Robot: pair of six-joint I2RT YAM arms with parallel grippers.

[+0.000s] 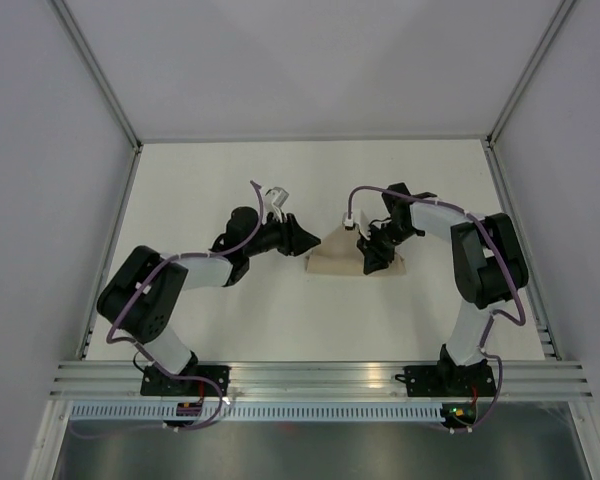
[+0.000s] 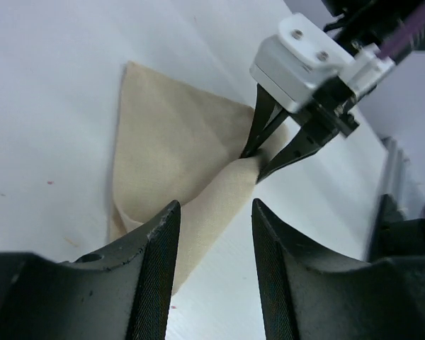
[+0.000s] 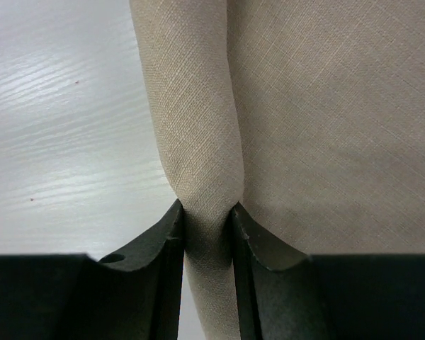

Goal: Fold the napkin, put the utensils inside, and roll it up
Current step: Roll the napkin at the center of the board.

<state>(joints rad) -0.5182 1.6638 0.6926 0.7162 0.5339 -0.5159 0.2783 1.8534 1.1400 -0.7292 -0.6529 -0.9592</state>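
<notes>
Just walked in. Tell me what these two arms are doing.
The right arm's fingers are pinched shut on a raised ridge of the beige napkin, which lies folded into a rough triangle on the white table. The left arm's fingers stand open at the cloth's left edge, gripping nothing. The rolling looks under way, and the near edge is already rolled up.
</notes>
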